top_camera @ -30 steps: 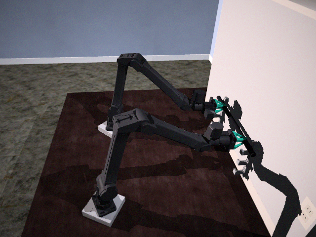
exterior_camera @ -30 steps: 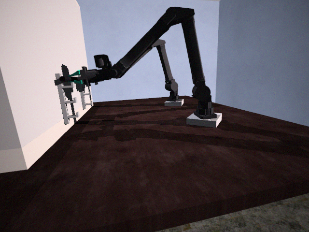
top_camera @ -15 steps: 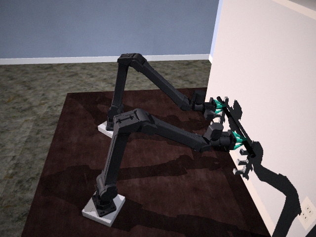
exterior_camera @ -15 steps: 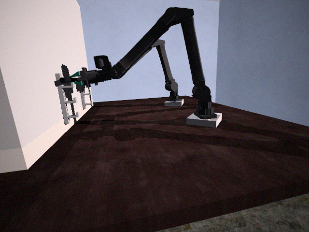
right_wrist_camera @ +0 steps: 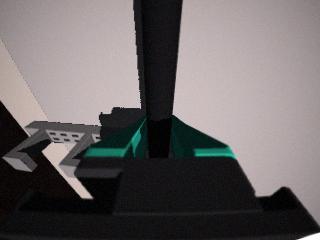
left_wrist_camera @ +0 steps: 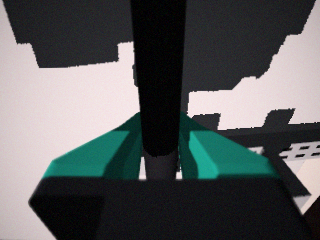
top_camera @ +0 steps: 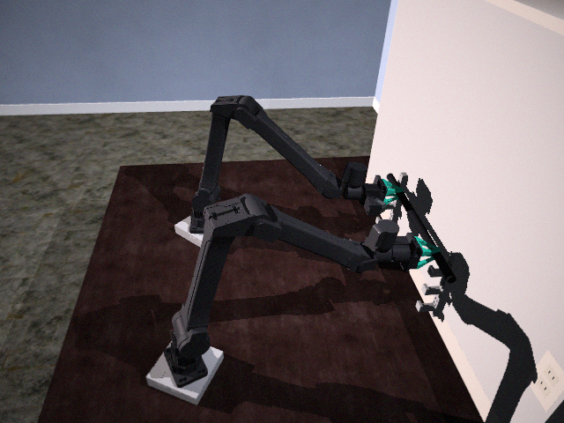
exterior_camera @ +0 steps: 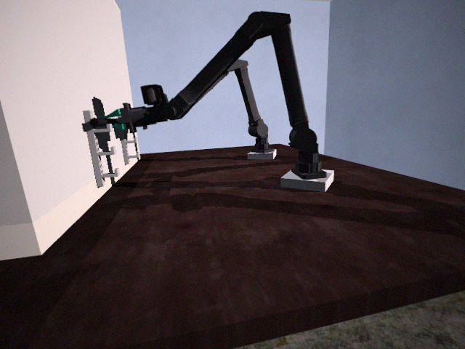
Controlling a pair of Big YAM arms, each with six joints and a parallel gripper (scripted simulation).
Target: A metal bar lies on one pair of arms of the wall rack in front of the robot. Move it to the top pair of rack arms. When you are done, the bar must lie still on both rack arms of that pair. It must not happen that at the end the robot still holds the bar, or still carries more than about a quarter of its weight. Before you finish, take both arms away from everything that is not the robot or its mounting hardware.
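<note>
Left jaws [top_camera: 398, 189] [exterior_camera: 107, 120] and right jaws [top_camera: 437, 250] pinch bar [top_camera: 419, 217] [exterior_camera: 98, 121] [left_wrist_camera: 160, 65] [right_wrist_camera: 161, 60] at spaced points, likely keeping it level near rack [top_camera: 433, 290] [exterior_camera: 96, 161] [right_wrist_camera: 90, 131] top, by desk's [top_camera: 273, 278] [exterior_camera: 262, 262] wall-side edge.
</note>
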